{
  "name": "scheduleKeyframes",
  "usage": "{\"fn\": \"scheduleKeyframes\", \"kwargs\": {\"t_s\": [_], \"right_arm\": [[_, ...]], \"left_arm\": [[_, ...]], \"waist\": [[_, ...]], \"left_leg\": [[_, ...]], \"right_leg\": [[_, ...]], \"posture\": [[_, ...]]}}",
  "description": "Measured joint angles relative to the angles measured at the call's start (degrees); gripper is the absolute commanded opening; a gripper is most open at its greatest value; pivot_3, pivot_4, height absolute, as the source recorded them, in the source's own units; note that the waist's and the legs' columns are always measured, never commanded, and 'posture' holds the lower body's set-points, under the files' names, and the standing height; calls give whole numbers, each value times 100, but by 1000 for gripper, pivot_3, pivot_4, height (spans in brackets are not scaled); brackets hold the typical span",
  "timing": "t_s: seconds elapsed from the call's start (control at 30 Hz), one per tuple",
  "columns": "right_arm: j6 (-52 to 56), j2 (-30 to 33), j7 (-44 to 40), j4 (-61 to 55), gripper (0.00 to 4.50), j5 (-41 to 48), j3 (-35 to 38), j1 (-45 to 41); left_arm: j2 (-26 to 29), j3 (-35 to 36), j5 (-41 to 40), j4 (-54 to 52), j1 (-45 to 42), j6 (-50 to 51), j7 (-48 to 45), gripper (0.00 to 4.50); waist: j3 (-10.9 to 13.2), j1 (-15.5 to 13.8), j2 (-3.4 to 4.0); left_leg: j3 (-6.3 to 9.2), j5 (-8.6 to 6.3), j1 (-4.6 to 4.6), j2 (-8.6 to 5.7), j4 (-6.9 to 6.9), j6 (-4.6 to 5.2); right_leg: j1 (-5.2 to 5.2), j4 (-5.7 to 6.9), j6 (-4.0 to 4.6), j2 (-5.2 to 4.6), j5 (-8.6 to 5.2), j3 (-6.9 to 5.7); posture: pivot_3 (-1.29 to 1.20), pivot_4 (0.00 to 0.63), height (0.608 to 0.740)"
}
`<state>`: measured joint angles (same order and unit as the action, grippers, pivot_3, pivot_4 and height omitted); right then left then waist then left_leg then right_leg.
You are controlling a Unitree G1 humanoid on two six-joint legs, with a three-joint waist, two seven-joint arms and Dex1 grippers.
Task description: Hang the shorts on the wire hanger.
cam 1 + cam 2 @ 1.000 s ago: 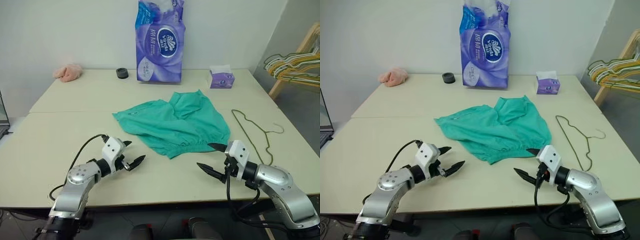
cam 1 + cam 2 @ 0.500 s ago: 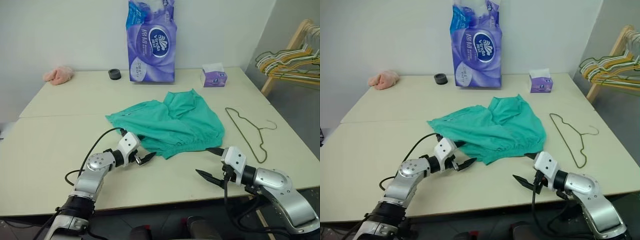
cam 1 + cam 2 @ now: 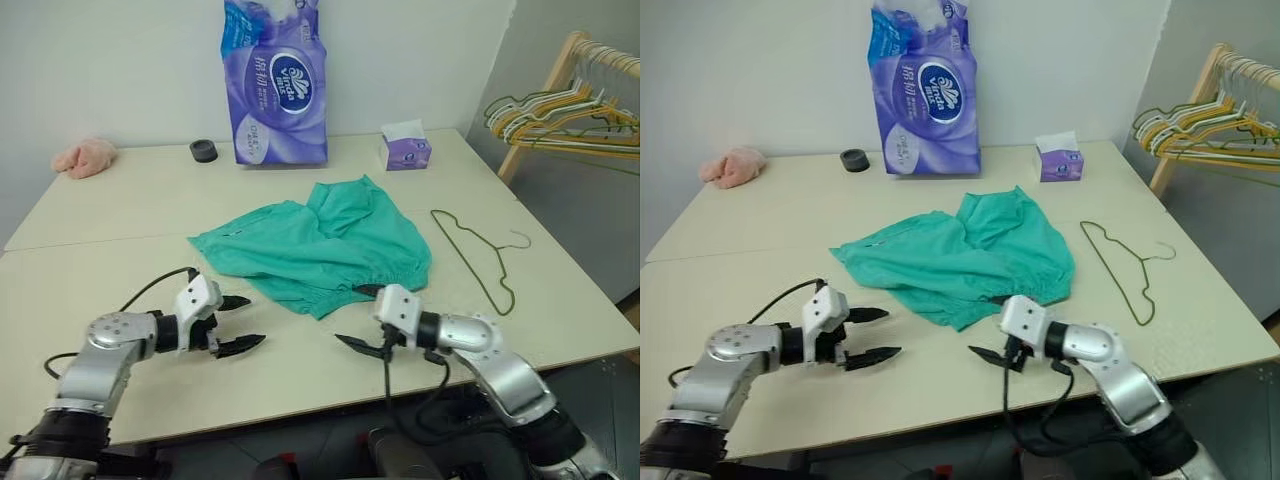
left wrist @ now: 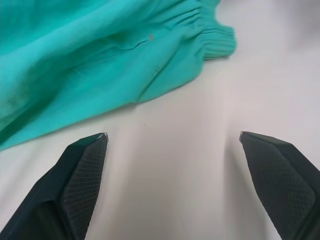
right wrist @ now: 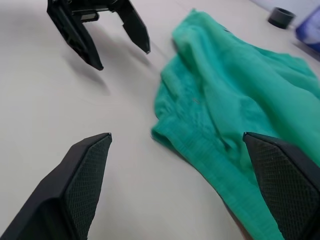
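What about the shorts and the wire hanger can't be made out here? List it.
- Shorts: the underside and how the layers fold are hidden by the top fabric, in both eye views.
- Shorts, both wrist views: cut off by the picture edges.
- Wire hanger: too thin in the eye views to tell whether it lies fully flat on the table.

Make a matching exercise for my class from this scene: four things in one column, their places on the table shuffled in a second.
Things:
1. shorts
2. wire hanger
3. pink cloth
4. tissue box

Places:
A. far left corner
B. middle of the table
C. far side, right of the purple pack
D. flat, right of the shorts

Pairs: 1-B, 2-D, 3-A, 4-C
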<state>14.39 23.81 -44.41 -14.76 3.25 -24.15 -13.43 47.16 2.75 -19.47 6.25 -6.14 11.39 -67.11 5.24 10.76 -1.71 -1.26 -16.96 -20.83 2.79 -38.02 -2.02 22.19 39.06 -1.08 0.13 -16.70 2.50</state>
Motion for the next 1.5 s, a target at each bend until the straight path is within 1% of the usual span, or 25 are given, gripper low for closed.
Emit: {"fn": "scheduleKeyframes", "kwargs": {"t_s": [0.07, 0.13, 0.27, 0.47, 0.57, 0.6, 0.7, 0.77, 0.87, 1.0, 1.13, 1.27, 1.37, 1.4, 1.5], "right_arm": [[60, -260, -51, 294, 4500, -69, -264, -217], [113, -552, -7, 662, 4500, -194, -414, -476], [-3, -1086, 246, 1492, 4500, -442, -467, -1053], [-385, -1193, 509, 2344, 4500, -990, -665, -1208], [-632, -1242, 669, 2530, 3918, -1229, -704, -1288], [-672, -1270, 738, 2585, 3549, -1305, -700, -1300], [-712, -1337, 858, 2669, 2652, -1389, -691, -1303], [-724, -1398, 935, 2701, 2383, -1435, -680, -1309], [-636, -1526, 871, 2769, 1454, -1386, -641, -1327], [-554, -1225, 295, 2486, 82, -1150, -621, -1326], [-485, -926, 90, 2291, 35, -1106, -523, -1326], [-430, -851, 88, 2185, 35, -1111, -419, -1269], [-398, -765, -126, 1932, 35, -1067, -434, -1156], [-402, -648, -315, 1745, 35, -976, -463, -1104], [-385, 258, -1330, 917, 35, -458, -463, -753]], "left_arm": [[165, 291, -159, -21, 152, 121, -80, 4476], [209, 521, -324, -96, 224, 243, -106, 4476], [230, 735, -497, -264, 376, 406, -108, 4476], [254, 890, -525, -396, 431, 523, -82, 4476], [257, 902, -526, -466, 430, 596, -22, 4500], [257, 902, -527, -512, 430, 611, 11, 4500], [257, 902, -530, -592, 430, 676, 27, 4500], [257, 902, -531, -598, 430, 707, 35, 4500], [257, 902, -534, -646, 428, 800, 99, 4500], [257, 902, -576, -734, 429, 911, 127, 4500], [257, 902, -630, -808, 434, 964, 127, 4500], [257, 902, -726, -942, 547, 1014, 118, 4500], [257, 901, -753, -1043, 609, 1066, 94, 4500], [257, 901, -760, -1067, 619, 1070, 78, 4500], [259, 898, -777, -1144, 695, 1099, 26, 4500]], "waist": [[8, 19, 7], [11, 28, 7], [13, 20, 5], [15, -19, 7], [14, -11, 7], [14, -11, 6], [14, -8, 7], [14, -7, 7], [15, -3, 8], [17, -8, 9], [17, -7, 9], [18, -2, 10], [31, -3, 14], [36, -5, 16], [44, -85, 21]], "left_leg": [[-1, 0, 0, 2, 2, 0], [-2, 0, -1, -2, 1, 1], [0, -1, -3, -5, 1, 1], [12, -1, -7, -7, 5, 1], [13, -1, -6, -6, 5, 1], [15, -1, -6, -6, 5, 1], [17, -1, -5, -6, 4, 1], [19, -1, -5, -7, 4, 1], [19, -1, -5, -6, 5, 1], [19, -1, -7, -9, 5, 1], [20, -1, -7, -8, 5, 1], [23, -1, -7, -6, 6, 1], [23, -1, -8, -6, 6, 1], [23, -1, -8, -9, 7, 1], [21, -3, -10, -18, 6, 4]], "right_leg": [[1, 0, 5, -10, 2, 3], [1, -1, 10, -19, 6, 2], [1, -1, 17, -25, 11, 0], [2, 0, 19, -29, 12, -7], [2, 1, 19, -30, 12, -8], [1, 3, 19, -30, 12, -8], [1, 5, 19, -30, 12, -10], [1, 5, 19, -30, 12, -10], [1, 4, 19, -30, 12, -10], [1, 1, 19, -31, 12, -11], [1, 1, 18, -32, 12, -11], [2, 1, 19, -32, 11, -11], [2, 0, 18, -31, 11, -11], [2, -1, 18, -31, 11, -11], [-3, -10, 12, -34, 8, -11]], "posture": [[-180, 87, 740], [-170, 86, 740], [-152, 85, 740], [-141, 84, 740], [-139, 85, 740], [-139, 85, 740], [-144, 85, 740], [-143, 86, 740], [-144, 86, 740], [-148, 87, 740], [-151, 87, 740], [-152, 88, 740], [-153, 89, 740], [-153, 89, 740], [-153, 90, 740]]}}
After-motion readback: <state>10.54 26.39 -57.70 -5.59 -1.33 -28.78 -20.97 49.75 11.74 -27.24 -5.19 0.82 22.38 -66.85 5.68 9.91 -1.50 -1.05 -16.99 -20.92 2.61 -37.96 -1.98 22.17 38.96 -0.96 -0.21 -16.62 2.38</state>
